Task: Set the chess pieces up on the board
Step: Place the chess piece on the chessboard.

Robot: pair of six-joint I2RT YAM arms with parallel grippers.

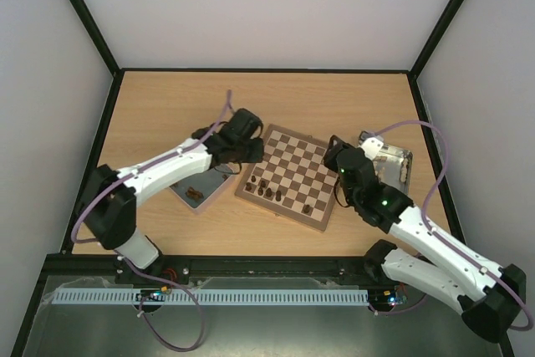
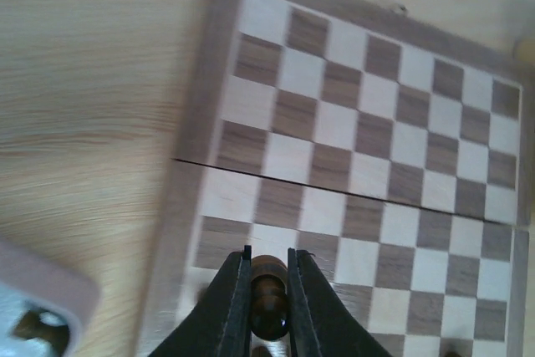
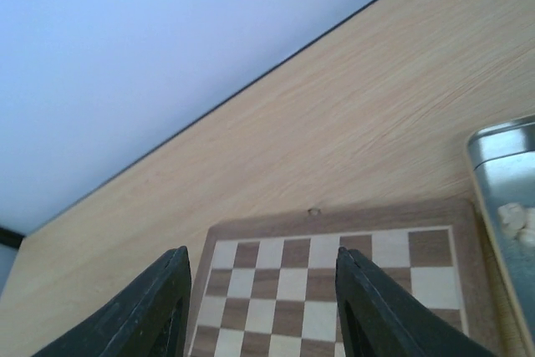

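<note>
**A:** Far left, the grey tray (image 1: pixel 209 200) sits on the wooden table (image 1: pixel 167 114), with a few dark chess pieces (image 1: pixel 194 193) lying inside it.

**B:** Just beside it is the left gripper (image 2: pixel 269 255). Its jaws are pinched narrow on a dark brown chessman (image 2: pixel 269 303), and both fingers press its sides.

**A:** Where is it hanging?

**B:** Over the chessboard (image 1: pixel 294 165), above the squares along the edge nearest the tray. I can't tell whether the piece touches its square.

**A:** And the board itself?

**B:** It lies flat mid-table, between the two arms, turned at an angle. A small cluster of dark chessmen (image 1: pixel 264 186) stands on its near-left squares. One lone piece (image 1: pixel 308 208) stands further right, by the near rim.

**A:** Now the right side.

**B:** The right gripper (image 3: pixel 261 258) hovers above the board's right edge. Its jaws are spread wide with nothing between them.

**A:** And beyond it?

**B:** A metal tin (image 3: pixel 495 146) just beside the board, with pale pieces (image 3: pixel 514 219) in it.
</note>
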